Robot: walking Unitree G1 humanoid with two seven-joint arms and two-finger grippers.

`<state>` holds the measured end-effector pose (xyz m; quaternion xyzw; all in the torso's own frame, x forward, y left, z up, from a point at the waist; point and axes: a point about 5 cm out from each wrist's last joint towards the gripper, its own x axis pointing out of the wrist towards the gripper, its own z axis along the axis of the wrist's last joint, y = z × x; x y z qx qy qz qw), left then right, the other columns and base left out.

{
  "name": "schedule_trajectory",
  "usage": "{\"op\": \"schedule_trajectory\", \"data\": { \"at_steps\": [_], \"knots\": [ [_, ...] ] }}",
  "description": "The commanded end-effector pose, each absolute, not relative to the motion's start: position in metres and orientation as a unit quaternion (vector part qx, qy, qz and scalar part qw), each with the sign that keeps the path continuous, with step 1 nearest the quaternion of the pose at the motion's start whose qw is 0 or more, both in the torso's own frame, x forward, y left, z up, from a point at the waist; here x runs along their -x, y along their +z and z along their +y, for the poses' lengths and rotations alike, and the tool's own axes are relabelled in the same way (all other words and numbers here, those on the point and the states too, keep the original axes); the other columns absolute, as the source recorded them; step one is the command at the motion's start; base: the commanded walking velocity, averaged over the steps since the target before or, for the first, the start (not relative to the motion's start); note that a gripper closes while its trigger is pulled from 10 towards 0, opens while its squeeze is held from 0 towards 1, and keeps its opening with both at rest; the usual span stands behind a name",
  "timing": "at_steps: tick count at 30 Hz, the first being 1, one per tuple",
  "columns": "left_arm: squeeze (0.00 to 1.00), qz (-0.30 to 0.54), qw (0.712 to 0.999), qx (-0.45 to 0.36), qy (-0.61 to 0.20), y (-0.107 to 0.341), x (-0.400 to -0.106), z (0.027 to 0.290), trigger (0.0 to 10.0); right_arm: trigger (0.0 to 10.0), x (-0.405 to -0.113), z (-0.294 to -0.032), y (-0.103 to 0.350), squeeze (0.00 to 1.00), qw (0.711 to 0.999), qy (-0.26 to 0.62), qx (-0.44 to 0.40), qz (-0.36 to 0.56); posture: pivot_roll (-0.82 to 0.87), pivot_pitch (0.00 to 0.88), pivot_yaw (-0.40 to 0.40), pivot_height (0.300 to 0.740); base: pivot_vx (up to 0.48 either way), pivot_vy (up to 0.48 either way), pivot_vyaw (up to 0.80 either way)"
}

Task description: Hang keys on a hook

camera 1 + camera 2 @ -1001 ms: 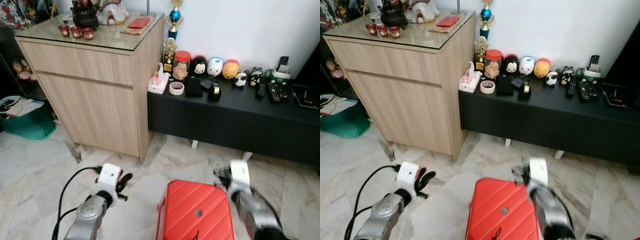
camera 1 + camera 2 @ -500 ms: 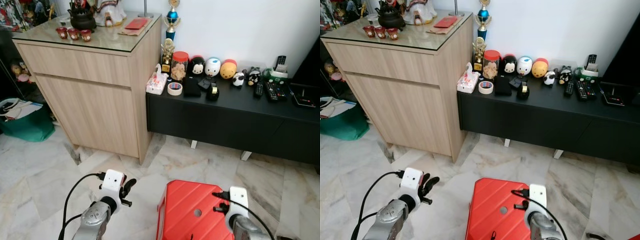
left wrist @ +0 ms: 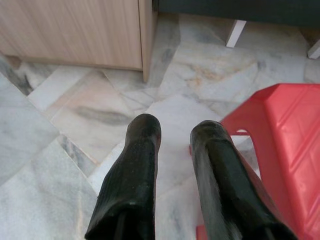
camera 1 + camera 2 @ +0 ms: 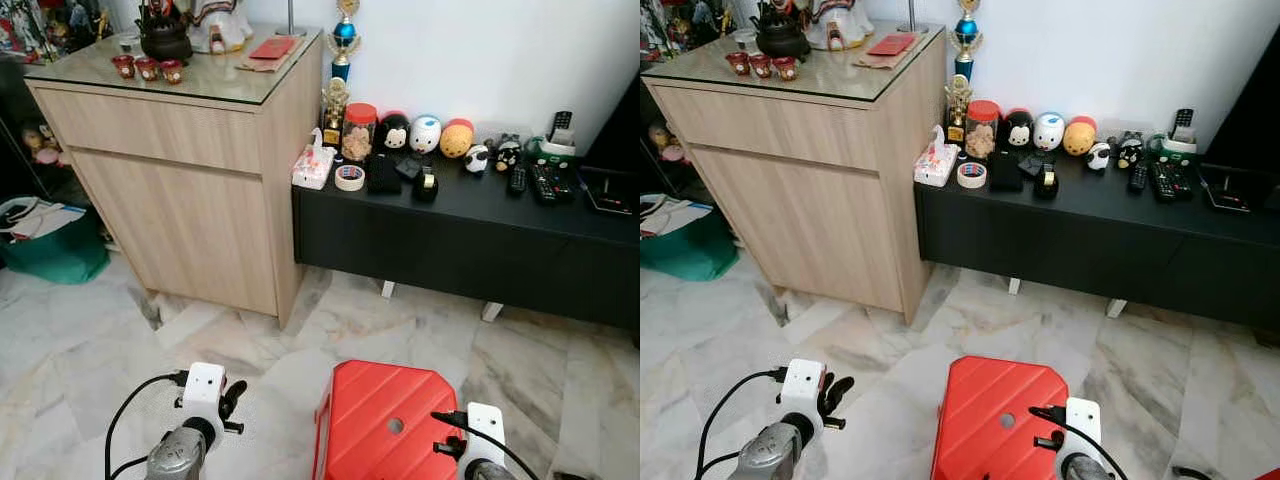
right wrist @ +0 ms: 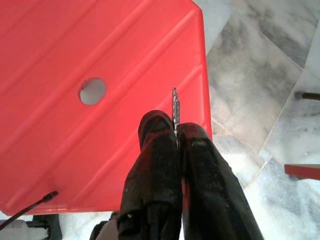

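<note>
Key (image 5: 174,102) pinched in right gripper (image 5: 176,126) fingers, over red stool (image 5: 75,145) | left gripper (image 3: 175,132) fingers apart

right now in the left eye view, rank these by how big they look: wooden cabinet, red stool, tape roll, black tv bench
1. wooden cabinet and black tv bench: close in looks, cannot rank.
2. red stool: nearest the camera and cut off by the frame.
3. tape roll: clearly smallest.

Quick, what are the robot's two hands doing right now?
Left hand: open, holding nothing, above the floor.
Right hand: closed on a key, above the red stool.
</note>
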<state>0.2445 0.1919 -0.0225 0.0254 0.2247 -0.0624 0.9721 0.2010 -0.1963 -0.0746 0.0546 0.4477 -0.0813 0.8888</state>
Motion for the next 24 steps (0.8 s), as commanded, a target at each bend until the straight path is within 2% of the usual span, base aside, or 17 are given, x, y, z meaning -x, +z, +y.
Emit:
{"op": "schedule_trajectory", "data": {
  "at_steps": [1, 7, 13, 20, 24],
  "knots": [
    [0.00, 0.225, 0.972, -0.019, -0.059, -0.023, -0.245, 0.191, 10.0, 10.0, -0.198, -0.194, -0.076, 0.00, 0.889, -0.080, -0.049, 0.447, 0.01, 0.000, -0.041, 0.740, 0.000, 0.000, 0.00],
    [0.00, 0.213, 0.975, -0.021, -0.065, -0.021, -0.248, 0.187, 10.0, 10.0, -0.206, -0.190, -0.072, 0.00, 0.903, -0.050, -0.010, 0.427, 0.01, 0.000, -0.042, 0.740, 0.000, 0.000, 0.00],
    [0.00, 0.211, 0.974, -0.026, -0.074, -0.021, -0.250, 0.180, 10.0, 10.0, -0.225, -0.210, -0.056, 0.00, 0.919, -0.044, -0.019, 0.392, 0.02, 0.000, -0.044, 0.740, 0.000, 0.000, 0.00],
    [0.00, 0.249, 0.966, -0.022, -0.062, -0.030, -0.248, 0.183, 10.0, 10.0, -0.222, -0.213, -0.059, 0.00, 0.912, -0.072, -0.047, 0.401, 0.03, 0.000, -0.039, 0.740, 0.000, 0.000, 0.00],
    [0.00, 0.313, 0.949, -0.026, -0.031, -0.045, -0.234, 0.198, 10.0, 10.0, -0.215, -0.209, -0.064, 0.00, 0.902, -0.082, -0.064, 0.418, 0.04, 0.000, -0.049, 0.740, 0.000, 0.000, 0.00]
  ]
}}
